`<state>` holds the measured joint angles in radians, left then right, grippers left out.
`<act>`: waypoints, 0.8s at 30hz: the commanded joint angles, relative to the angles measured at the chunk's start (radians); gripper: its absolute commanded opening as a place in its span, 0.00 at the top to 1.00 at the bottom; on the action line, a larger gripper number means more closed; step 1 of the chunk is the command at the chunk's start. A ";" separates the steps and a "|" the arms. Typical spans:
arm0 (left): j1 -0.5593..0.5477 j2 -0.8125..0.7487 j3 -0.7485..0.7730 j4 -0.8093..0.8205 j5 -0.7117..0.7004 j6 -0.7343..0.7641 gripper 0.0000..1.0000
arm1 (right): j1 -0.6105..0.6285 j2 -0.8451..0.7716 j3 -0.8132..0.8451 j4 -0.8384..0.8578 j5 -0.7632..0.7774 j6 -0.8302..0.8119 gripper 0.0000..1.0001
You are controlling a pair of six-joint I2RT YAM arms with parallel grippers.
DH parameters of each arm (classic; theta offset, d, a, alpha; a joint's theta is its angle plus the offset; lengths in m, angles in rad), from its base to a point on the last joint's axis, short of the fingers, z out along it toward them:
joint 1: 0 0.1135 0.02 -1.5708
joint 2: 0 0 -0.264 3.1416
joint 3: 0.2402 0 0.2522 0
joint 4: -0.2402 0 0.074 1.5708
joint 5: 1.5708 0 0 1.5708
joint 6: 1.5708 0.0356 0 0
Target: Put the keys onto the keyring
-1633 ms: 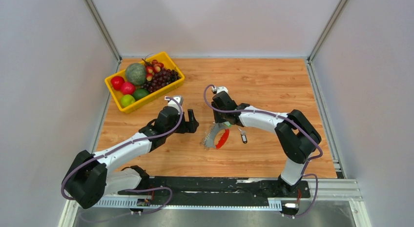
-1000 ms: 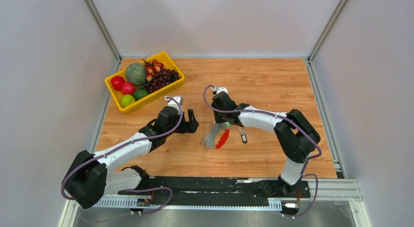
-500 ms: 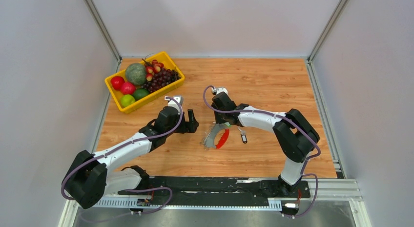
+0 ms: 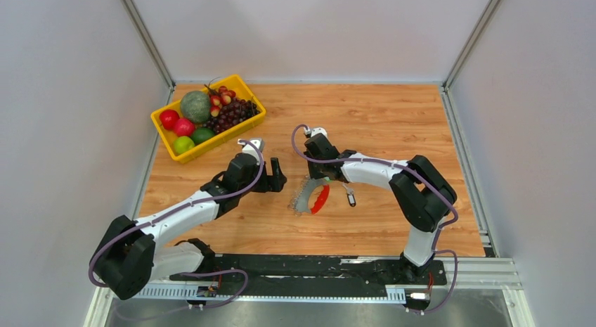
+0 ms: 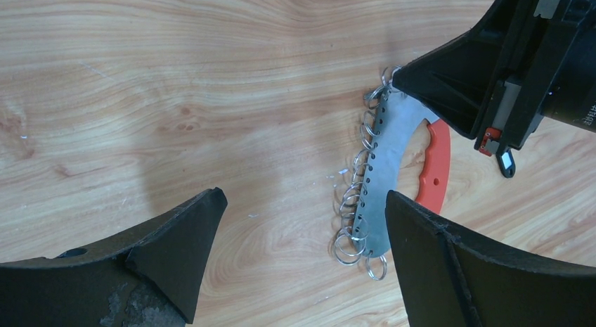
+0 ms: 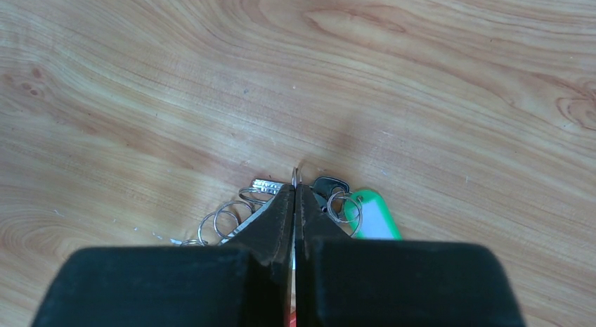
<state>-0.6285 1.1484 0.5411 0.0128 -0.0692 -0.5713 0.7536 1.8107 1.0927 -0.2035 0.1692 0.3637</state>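
Note:
The keyring lies mid-table: a grey serrated fan piece with several small rings along its edge and a red tag. It also shows in the left wrist view. My right gripper is shut on a thin ring at the keyring's top end. Just past its tips lie a dark-headed key and a green tag. Another small key lies right of the red tag. My left gripper is open and empty, left of the keyring.
A yellow basket of fruit stands at the back left. Grey walls close in the wooden table on three sides. The two grippers are close together, with the keyring between them.
The right arm's elbow has crept slightly left. Its gripper has just shut on the ring. The keyring and the left arm have not moved.

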 commanded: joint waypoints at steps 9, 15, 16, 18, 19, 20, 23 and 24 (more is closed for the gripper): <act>-0.001 -0.029 0.024 0.028 0.057 -0.011 0.04 | 0.005 -0.204 -0.072 0.039 -0.011 -0.043 1.00; 0.000 -0.112 0.067 0.016 0.182 0.012 0.03 | 0.015 -0.427 -0.143 0.037 -0.108 -0.090 1.00; 0.000 -0.124 0.076 0.015 0.214 0.014 0.03 | 0.016 -0.464 -0.152 0.032 -0.129 -0.097 1.00; -0.001 -0.159 0.093 0.009 0.253 0.020 0.03 | 0.017 -0.535 -0.162 0.018 -0.183 -0.114 1.00; -0.001 -0.184 0.100 0.003 0.264 0.023 0.03 | 0.017 -0.569 -0.161 0.009 -0.212 -0.124 1.00; -0.001 -0.208 0.113 -0.005 0.282 0.026 0.03 | 0.018 -0.608 -0.158 -0.003 -0.244 -0.135 1.00; 0.000 -0.260 0.140 -0.008 0.337 0.040 0.02 | 0.019 -0.674 -0.129 -0.052 -0.329 -0.171 1.00; 0.000 -0.285 0.142 -0.003 0.352 0.043 0.03 | 0.020 -0.689 -0.116 -0.077 -0.361 -0.186 1.00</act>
<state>-0.6285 0.9356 0.6266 -0.0051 0.1783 -0.5575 0.7654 1.1957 0.9371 -0.2302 -0.0372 0.2466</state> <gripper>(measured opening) 0.972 0.006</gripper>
